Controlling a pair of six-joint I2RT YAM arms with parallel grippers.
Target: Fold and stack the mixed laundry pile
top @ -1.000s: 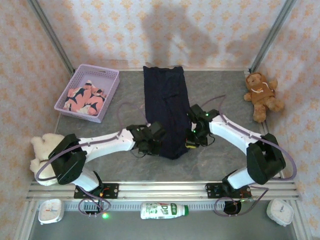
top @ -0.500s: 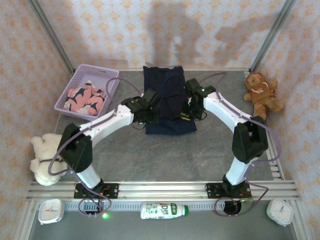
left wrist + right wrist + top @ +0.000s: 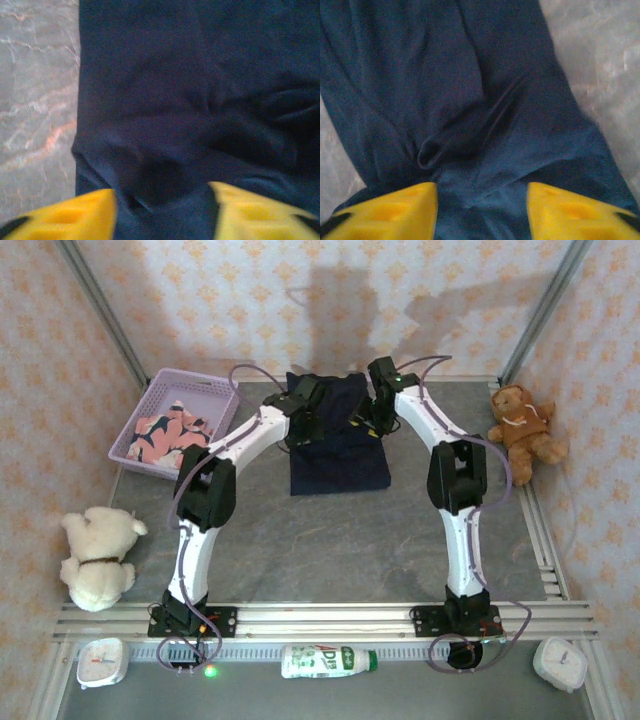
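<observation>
Left hand (image 3: 162,212) and right hand (image 3: 482,210) both hang open, fingers apart. The folded navy garment (image 3: 200,100) lies on the table (image 3: 30,100) directly beneath and ahead of them. It looks soft, limp and light, so I would pinch it at its edge corners. The shark-print garment (image 3: 170,435) sits in the lavender basket (image 3: 222,430), far off to the left hand's left.

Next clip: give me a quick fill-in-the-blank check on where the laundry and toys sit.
1. The salmon-pink shark-print garment lies inside the lavender ____.
2. The brown teddy bear sits on the robot's ____ side.
3. The cream teddy bear sits on the robot's ____ side.
4. The folded garment beneath the left gripper and right gripper is plain dark ____.
Missing words: basket; right; left; navy.
</observation>
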